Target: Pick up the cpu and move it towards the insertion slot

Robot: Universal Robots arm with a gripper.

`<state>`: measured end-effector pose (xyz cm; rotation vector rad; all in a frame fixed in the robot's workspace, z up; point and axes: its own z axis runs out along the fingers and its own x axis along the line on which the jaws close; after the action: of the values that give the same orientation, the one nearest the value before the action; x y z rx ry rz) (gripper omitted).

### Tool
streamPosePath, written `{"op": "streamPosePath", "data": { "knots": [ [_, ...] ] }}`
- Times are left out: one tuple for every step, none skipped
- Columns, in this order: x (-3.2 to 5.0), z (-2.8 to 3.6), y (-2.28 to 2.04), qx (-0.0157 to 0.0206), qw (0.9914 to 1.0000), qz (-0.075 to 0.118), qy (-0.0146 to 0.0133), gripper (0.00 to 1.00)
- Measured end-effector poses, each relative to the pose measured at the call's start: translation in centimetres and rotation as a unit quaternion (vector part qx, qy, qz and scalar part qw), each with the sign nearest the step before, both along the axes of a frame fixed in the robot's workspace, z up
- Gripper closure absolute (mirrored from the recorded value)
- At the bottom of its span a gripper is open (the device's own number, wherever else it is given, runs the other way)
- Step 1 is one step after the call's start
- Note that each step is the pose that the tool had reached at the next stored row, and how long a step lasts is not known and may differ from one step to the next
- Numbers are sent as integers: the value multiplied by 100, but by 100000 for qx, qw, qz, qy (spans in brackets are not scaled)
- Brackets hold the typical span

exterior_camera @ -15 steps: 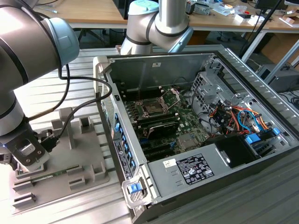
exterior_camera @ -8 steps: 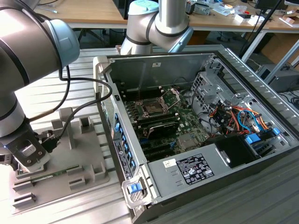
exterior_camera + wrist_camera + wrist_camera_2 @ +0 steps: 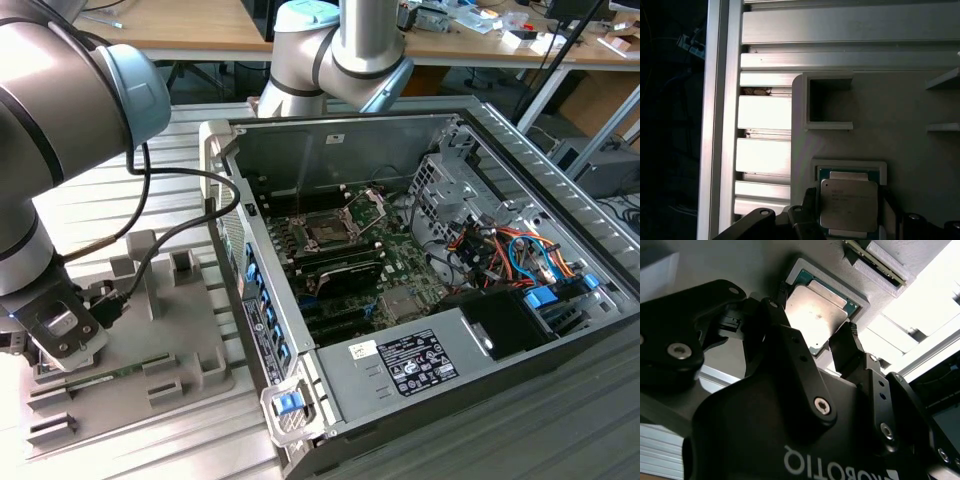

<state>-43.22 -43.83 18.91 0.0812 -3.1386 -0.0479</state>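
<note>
Closest: one gripper (image 3: 813,315), two fingers (image 3: 842,342) part-closed, standing at opposite edges of one cpu (image 3: 848,205). Flat, silver face up, near-square with no clear long axis, seated in recess of one tray (image 3: 865,125). One slot (image 3: 330,232) well apart on board (image 3: 400,255) in exterior view.

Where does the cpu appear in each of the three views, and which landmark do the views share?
Exterior view: the claw covers it, over the grey tray at the exterior view's left.
Second wrist view: the cpu lies flat in a square recess, just beyond the claw.
First wrist view: the cpu lies in the same recess, close to the claw.
Shared landmark: the grey tray; its raised rim frames the cpu in both wrist views.
</note>
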Motion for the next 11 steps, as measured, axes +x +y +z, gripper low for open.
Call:
{"op": "streamPosePath", "data": {
  "knots": [
    [0, 0, 0, 1, 100000, 2, 0, 39],
    [0, -1, 0, 1, 100000, 0, 0, 39],
    [0, -1, 0, 1, 100000, 1, -2, 39],
    [0, -1, 0, 1, 100000, 0, -1, 39],
    [0, -1, 0, -1, 100000, -1, 0, 39],
    [0, -1, 0, 0, 100000, 0, -1, 39],
    [0, -1, 0, 0, 100000, 2, -2, 39],
    [0, -1, 0, -1, 100000, 0, 1, 40],
    [0, -1, 0, 1, 100000, 1, 1, 45],
    [0, -1, 0, -1, 100000, 1, 0, 45],
    [0, -2, 0, 0, 100000, 1, 0, 45]
  ]
}}
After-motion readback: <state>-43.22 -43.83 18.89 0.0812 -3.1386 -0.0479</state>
